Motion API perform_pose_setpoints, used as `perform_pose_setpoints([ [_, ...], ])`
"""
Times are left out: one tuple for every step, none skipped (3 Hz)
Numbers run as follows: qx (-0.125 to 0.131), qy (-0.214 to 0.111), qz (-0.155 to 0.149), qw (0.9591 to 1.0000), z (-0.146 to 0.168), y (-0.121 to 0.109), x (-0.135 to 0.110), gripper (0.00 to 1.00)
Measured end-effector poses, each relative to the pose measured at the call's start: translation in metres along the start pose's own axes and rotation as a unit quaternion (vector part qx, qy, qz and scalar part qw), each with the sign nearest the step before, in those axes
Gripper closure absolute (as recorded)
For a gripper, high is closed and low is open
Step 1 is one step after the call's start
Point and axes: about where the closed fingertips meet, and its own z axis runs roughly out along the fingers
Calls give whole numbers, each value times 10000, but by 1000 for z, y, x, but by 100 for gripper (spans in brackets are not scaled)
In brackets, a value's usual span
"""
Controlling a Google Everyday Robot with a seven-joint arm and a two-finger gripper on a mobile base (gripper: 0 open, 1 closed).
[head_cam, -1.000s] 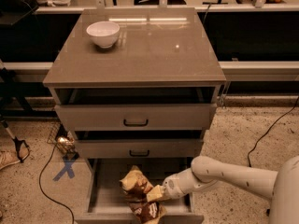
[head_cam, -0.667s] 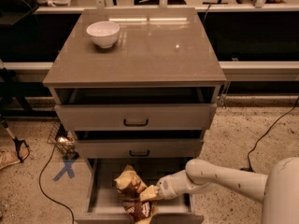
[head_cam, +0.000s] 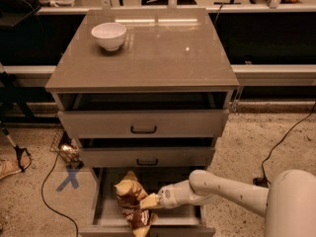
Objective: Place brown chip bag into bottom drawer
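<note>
The brown chip bag (head_cam: 132, 200), dark brown with pale cream ends, stands crumpled and tilted inside the open bottom drawer (head_cam: 175, 216), left of its middle, its lower end near the drawer's front wall. My gripper (head_cam: 150, 201) reaches in from the right at the end of a white arm (head_cam: 222, 191) and is shut on the bag's right edge, low over the drawer floor.
The two upper drawers (head_cam: 143, 125) are slightly pulled out above the arm. A white bowl (head_cam: 109, 35) sits on the cabinet top (head_cam: 163, 53). Cables, a blue X mark (head_cam: 68, 177) and small clutter lie on the floor to the left; a black cable runs at right.
My gripper has carried the bag leftward and slightly down inside the bottom drawer, and my arm reaches further left.
</note>
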Motion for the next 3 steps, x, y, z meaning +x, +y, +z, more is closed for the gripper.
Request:
perform_pose_setpoints([
  [-253,-146,2,9996,13,-3,-14,100],
  [-436,-238,-6,9988,25,-5,-28,100],
  [-547,-281,30,9981,33,-9,-39,100],
])
